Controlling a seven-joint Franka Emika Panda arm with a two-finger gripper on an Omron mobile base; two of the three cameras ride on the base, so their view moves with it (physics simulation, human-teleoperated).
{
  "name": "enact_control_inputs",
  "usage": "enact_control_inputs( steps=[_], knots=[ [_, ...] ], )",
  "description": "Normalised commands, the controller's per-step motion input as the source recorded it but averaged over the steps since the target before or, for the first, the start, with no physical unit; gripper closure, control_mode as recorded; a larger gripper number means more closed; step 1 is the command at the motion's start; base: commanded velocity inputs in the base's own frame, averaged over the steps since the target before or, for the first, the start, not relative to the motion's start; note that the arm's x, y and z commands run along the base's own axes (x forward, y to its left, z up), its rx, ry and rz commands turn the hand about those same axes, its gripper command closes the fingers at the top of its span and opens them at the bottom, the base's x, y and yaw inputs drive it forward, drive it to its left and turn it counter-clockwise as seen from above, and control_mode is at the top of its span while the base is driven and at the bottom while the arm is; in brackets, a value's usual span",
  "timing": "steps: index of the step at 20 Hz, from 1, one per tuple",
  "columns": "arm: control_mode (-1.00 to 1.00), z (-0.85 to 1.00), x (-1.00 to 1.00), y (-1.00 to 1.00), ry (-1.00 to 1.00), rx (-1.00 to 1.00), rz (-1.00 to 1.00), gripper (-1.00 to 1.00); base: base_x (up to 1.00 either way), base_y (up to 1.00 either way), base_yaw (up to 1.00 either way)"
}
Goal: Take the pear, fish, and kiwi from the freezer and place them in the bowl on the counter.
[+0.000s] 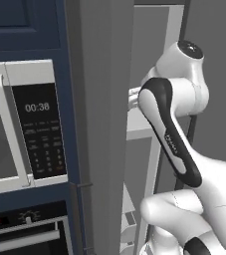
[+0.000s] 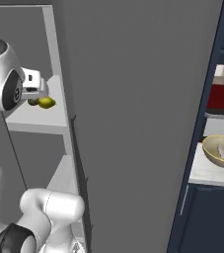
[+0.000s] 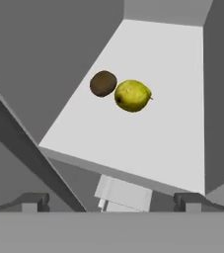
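The hand [image 3: 111, 200] was open, its two dark fingertips [image 3: 32, 201] far apart with nothing between them. It hung in front of a white shelf [image 3: 148, 143] inside the freezer [image 2: 59, 113], not touching the fruit.

On that shelf lay the pear [image 3: 132, 95], yellow-green and round. The kiwi [image 3: 103, 83], brown and smaller, sat right beside it, and the two looked like they touched. In the right base view the pear [image 2: 46, 103] showed as a yellow spot on the shelf, just past the end of the white arm.

Far to the right, the bowl [image 2: 222, 150] sat on the table [image 2: 207, 173], well apart from the freezer. A pale long thing lay inside it, likely the fish [image 2: 222, 150]. A microwave [image 1: 25, 124] was set in the blue cabinets on the left.
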Motion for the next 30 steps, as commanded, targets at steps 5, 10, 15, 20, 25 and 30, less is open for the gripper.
enact_control_inputs(
  steps=[5,10,15,20,25,30],
  knots=[
    [-1.0,-0.34,0.43,0.17,0.0,0.0,0.02,-1.0,0.0,0.0,0.0],
    [-1.0,-0.23,0.44,0.07,0.0,0.0,0.01,-1.0,0.0,0.0,0.0],
    [-1.0,-0.17,0.46,0.0,0.0,0.0,0.0,-1.0,0.0,0.0,0.0],
    [-1.0,-0.21,0.41,0.07,0.0,0.0,0.0,-1.0,0.0,0.0,0.0],
    [-1.0,-0.18,0.42,0.08,0.0,0.0,0.0,-1.0,0.0,0.0,0.0],
    [-1.0,-0.13,0.33,0.01,0.0,0.0,0.02,-1.0,0.0,0.0,0.0]
  ],
)
